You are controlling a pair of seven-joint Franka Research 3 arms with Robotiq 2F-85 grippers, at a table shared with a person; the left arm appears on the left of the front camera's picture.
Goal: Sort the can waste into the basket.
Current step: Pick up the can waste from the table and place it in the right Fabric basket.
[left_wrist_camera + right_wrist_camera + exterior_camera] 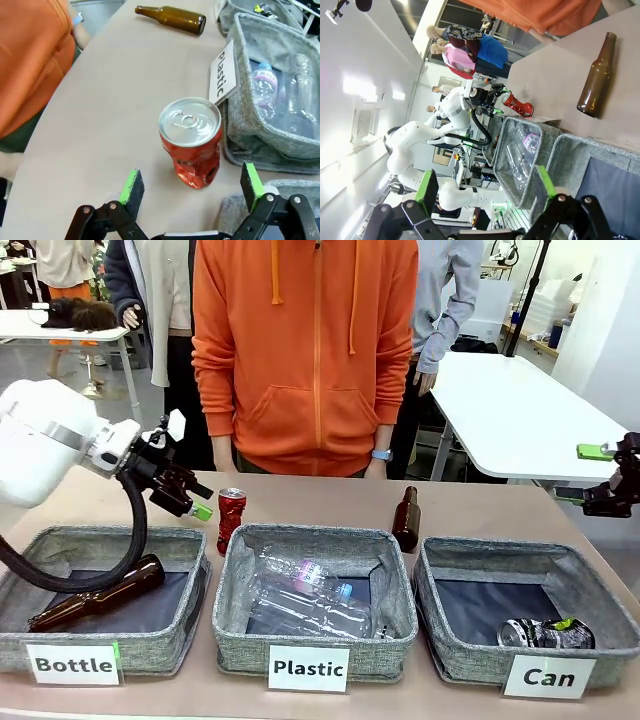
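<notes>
**Left claw squares up to the red can; silver can lies in its basket**

Left claw [192,182] hangs with its jaws wide apart and nothing between them, above the far-left part of the worktop [480,515], behind the "Bottle" basket [110,535]. The wide spread looks meant to straddle the red can [192,145]. The can stands upright and dented just ahead of the green pads [132,186], and nothing touches it. It sits toward the far edge, behind the gap between the "Bottle" basket and the "Plastic" basket [310,533].

Along the near edge, the "Bottle" basket at the left corner holds a brown bottle [100,598] lying on its side. The middle basket holds clear plastic bottles [305,595]. Another brown bottle [406,520] stands upright behind the gap to the right of the "Plastic" basket. It is glass, so it has no place in this sort.

At the near-right corner, the "Can" basket [520,545] holds the silver and dark can [545,633], crushed and lying toward its front. That half of the job looks done. The red can must cross the whole row to join it.

Right claw [583,474] hovers by the right edge with its jaws apart and empty, probably kept clear of that route.
</notes>
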